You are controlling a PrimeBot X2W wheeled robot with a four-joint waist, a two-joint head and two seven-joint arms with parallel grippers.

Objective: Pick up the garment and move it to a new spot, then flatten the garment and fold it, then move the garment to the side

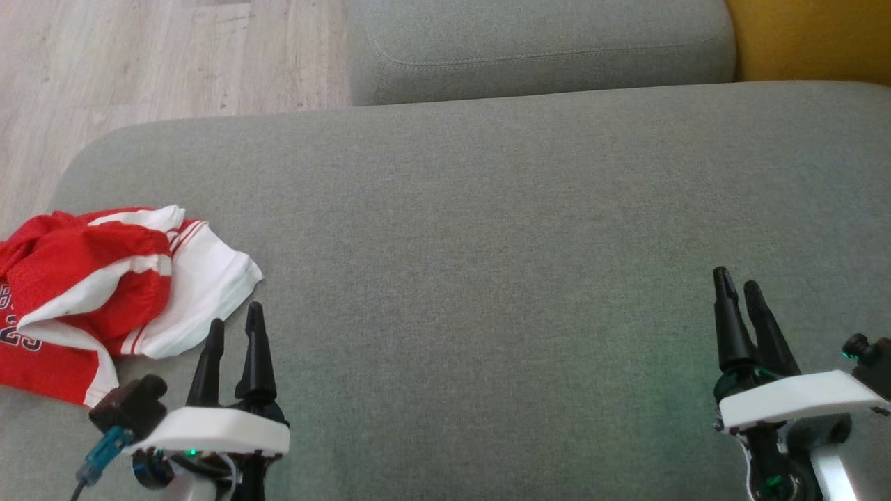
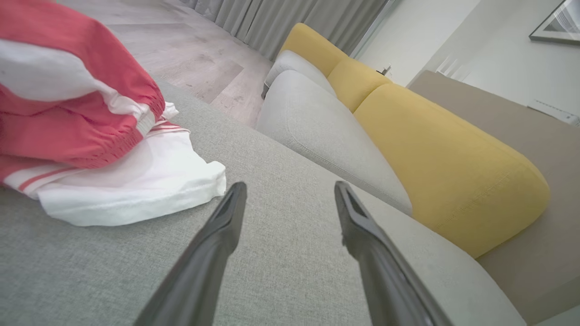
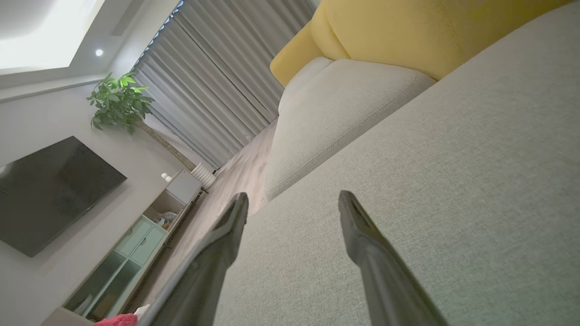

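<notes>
Your left hand point(image 1: 235, 314) stood parted, empty, beside the soft, light garment point(image 1: 104, 285); its white hem point(image 1: 233, 289) looked easiest to pinch.

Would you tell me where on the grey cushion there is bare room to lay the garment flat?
The grey cushion is bare from the left claw across to the right claw. Its left end is crowded: the crumpled garment lies there.

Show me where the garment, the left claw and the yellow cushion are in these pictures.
garment point(image 1: 80, 252): head view, on its red upper fold.
left claw point(image 1: 235, 314): head view, midway between its two fingertips.
yellow cushion point(image 2: 444, 154): left wrist view, on its broad front face.
</notes>
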